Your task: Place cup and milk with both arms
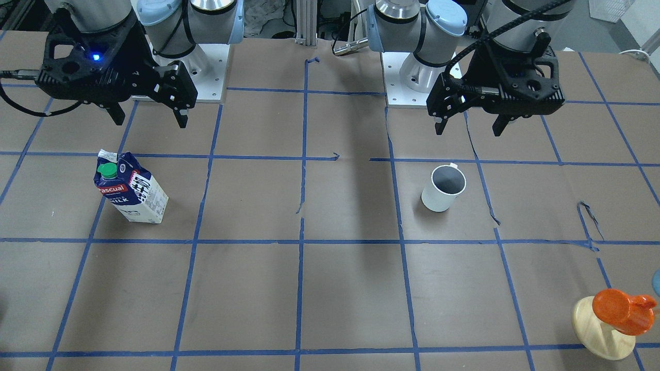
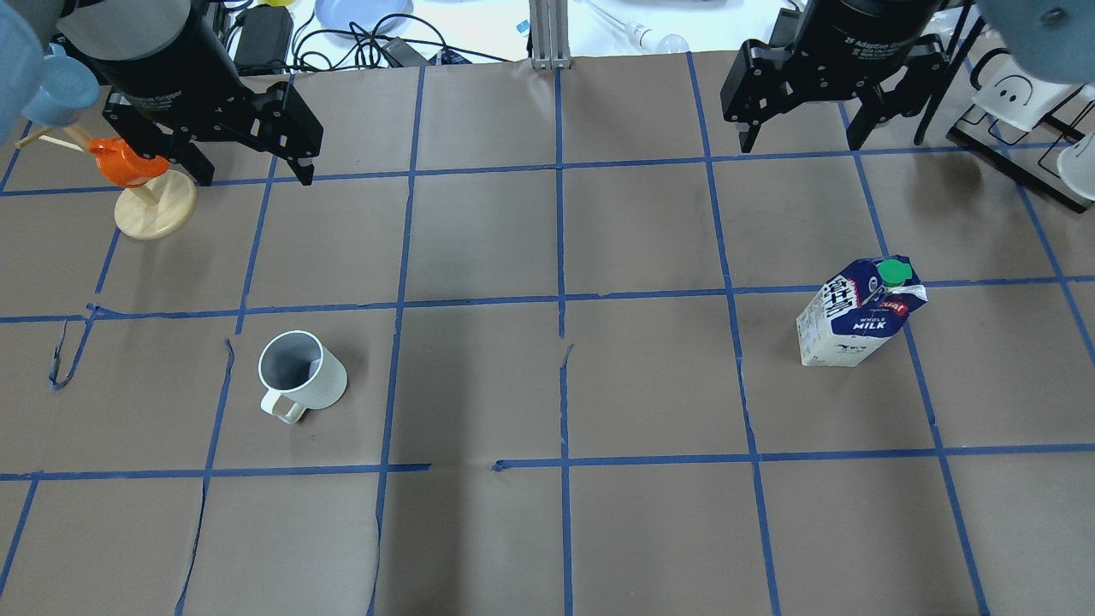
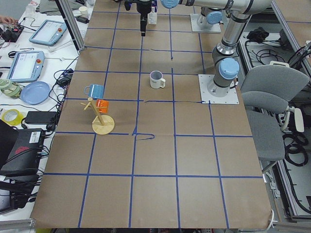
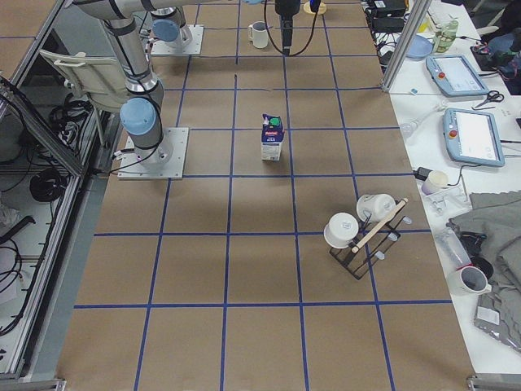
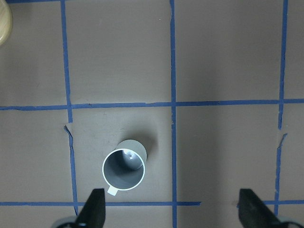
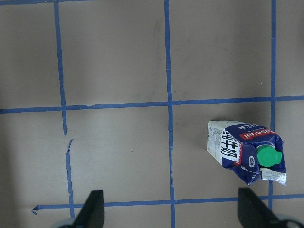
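Observation:
The white cup (image 2: 301, 376) stands upright on the brown paper on my left side, handle toward the robot; it also shows in the front view (image 1: 443, 188) and the left wrist view (image 5: 124, 166). The blue and white milk carton (image 2: 855, 325) with a green cap stands upright on my right side, and shows in the front view (image 1: 133, 188) and the right wrist view (image 6: 242, 149). My left gripper (image 2: 254, 175) is open and empty, high above the table beyond the cup. My right gripper (image 2: 800, 144) is open and empty, high beyond the milk.
A wooden stand (image 2: 156, 214) with an orange cup (image 2: 128, 162) and a blue cup (image 3: 95, 90) stands at the far left, near my left gripper. A black rack with white mugs (image 2: 1026, 111) stands at the far right. The blue tape on the paper has loose, broken ends.

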Controlling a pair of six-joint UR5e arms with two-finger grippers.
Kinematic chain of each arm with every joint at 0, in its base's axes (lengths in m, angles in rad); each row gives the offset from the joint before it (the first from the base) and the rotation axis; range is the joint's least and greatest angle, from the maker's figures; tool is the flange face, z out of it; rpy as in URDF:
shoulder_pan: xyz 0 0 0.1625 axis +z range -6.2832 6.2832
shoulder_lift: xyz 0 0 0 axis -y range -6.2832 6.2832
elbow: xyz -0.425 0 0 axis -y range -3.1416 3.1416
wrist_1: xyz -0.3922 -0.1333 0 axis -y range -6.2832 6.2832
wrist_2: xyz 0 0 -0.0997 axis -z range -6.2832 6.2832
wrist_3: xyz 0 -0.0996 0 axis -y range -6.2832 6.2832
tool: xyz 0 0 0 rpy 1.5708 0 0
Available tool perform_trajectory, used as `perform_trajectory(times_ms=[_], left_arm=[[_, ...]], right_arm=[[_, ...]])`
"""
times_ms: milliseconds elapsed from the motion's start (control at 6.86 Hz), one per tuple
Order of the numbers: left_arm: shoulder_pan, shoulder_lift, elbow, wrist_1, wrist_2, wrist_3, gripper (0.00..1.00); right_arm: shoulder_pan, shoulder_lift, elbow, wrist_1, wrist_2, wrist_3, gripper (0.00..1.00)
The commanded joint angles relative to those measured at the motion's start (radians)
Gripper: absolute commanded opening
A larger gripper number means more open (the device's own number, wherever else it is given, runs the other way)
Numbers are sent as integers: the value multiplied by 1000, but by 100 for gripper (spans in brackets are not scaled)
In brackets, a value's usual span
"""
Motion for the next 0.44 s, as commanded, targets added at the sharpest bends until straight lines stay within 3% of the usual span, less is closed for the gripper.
perform_trajectory(times_ms=[0,292], left_arm=[[-1,1,-7,0,0,0,100],[19,5,-42,-6,10,28,100]], right_arm=[[-2,0,0,0,0,0,100],[-2,0,0,0,0,0,100]])
